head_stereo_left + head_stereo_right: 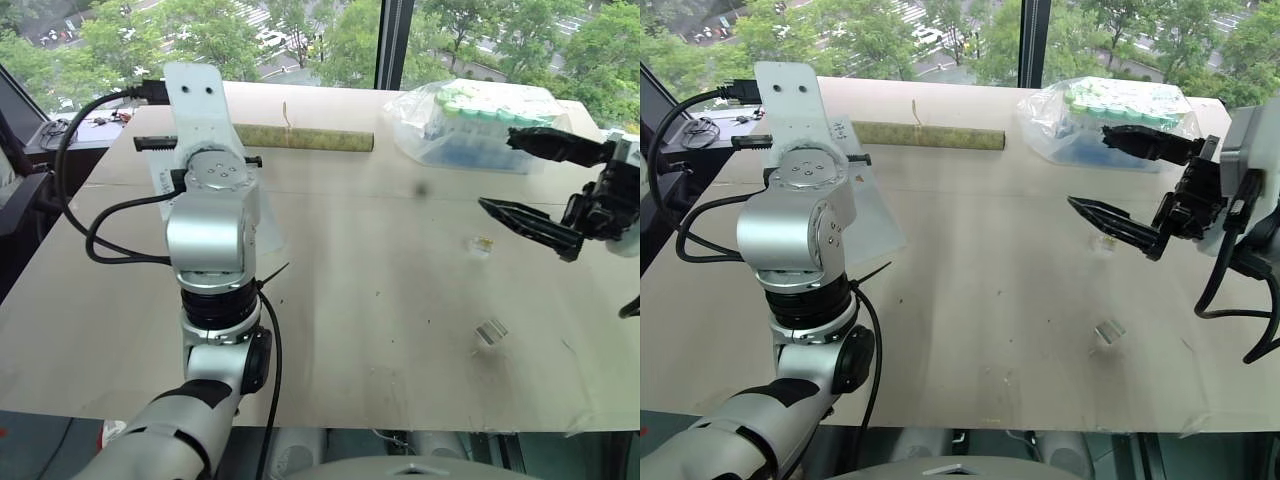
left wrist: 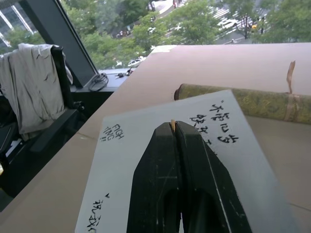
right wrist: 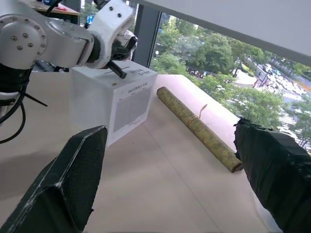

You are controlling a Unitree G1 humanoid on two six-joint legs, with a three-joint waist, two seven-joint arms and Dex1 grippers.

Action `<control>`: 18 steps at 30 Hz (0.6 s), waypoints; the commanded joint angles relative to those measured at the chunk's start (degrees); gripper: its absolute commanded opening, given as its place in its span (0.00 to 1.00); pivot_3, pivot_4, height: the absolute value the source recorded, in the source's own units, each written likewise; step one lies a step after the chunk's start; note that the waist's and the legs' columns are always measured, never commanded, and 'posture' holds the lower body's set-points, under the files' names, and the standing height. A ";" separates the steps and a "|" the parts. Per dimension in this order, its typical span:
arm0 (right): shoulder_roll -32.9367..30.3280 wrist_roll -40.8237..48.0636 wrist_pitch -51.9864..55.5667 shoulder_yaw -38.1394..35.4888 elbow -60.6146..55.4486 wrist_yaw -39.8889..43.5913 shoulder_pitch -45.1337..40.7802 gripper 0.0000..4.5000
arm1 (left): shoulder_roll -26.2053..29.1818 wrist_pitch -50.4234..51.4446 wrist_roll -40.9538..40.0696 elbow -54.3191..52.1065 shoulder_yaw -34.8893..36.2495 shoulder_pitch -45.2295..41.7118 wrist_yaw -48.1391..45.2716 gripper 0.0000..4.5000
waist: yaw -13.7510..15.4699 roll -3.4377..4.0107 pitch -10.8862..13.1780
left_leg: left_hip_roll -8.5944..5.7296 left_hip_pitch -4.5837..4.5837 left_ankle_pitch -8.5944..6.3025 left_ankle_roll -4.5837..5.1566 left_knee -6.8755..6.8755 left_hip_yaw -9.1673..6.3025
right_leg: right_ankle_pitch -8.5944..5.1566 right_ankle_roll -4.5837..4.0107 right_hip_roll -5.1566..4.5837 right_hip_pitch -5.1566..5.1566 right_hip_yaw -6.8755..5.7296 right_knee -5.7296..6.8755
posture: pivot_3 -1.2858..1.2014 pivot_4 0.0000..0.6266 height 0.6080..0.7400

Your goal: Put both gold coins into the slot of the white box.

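The left gripper (image 2: 173, 127) is pinching a gold coin (image 2: 172, 124) tight over the white box (image 3: 109, 99), while the right gripper (image 1: 525, 180) is hanging wide open, holding nothing

Left arm (image 1: 207, 240), at left of frame, is showing silver cylindrical housings, a black ribbed collar and a white flat wrist plate bearing two screw holes. Black cables are looping alongside it. Right tool (image 1: 530, 185), at right of frame, is presenting two black tapered fingers on a black bracket.
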 commanded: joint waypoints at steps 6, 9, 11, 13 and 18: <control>-3.68 -1.41 -2.66 -2.70 3.96 4.89 -2.46 0.99 | -2.85 1.32 3.37 -3.46 1.34 1.54 -0.99 0.00 | -0.03 -0.01 0.00 | 0.00 0.03 0.00 0.00 0.02 -0.02 | 0.00 0.00 0.01 0.00 -0.01 0.04 | 0.52 0.24 1.00; -4.02 -1.49 -2.51 -2.49 4.72 5.93 -2.98 0.99 | -3.84 1.27 4.07 -3.55 1.70 1.82 -1.24 0.00 | -0.05 -0.01 0.00 | 0.00 0.05 0.00 0.00 0.02 -0.01 | 0.00 -0.01 0.02 0.00 0.01 0.06 | 0.52 0.24 1.00; -4.18 -1.72 -2.42 -2.45 5.05 6.54 -3.01 0.99 | -4.55 1.66 4.83 -3.55 1.99 1.88 -1.20 0.00 | -0.03 -0.01 0.00 | 0.00 0.04 0.00 0.00 0.02 -0.02 | 0.00 -0.01 0.02 0.00 0.00 0.07 | 0.52 0.24 1.00; -4.19 -2.03 -2.44 -2.48 5.33 6.93 -2.95 0.99 | -4.98 1.85 5.65 -3.70 2.00 2.03 -1.05 0.00 | -0.02 -0.01 0.00 | 0.00 0.04 0.00 0.00 0.02 -0.01 | 0.00 0.00 0.01 0.00 0.01 0.07 | 0.52 0.24 1.00; -4.10 -2.42 -2.37 -2.72 5.33 7.72 -2.05 0.99 | -5.31 2.62 7.56 -4.33 1.93 1.96 -0.90 0.00 | -0.06 -0.01 0.00 | 0.00 0.04 0.00 0.00 0.03 0.00 | 0.00 0.00 0.01 0.00 0.02 0.07 | 0.52 0.24 1.00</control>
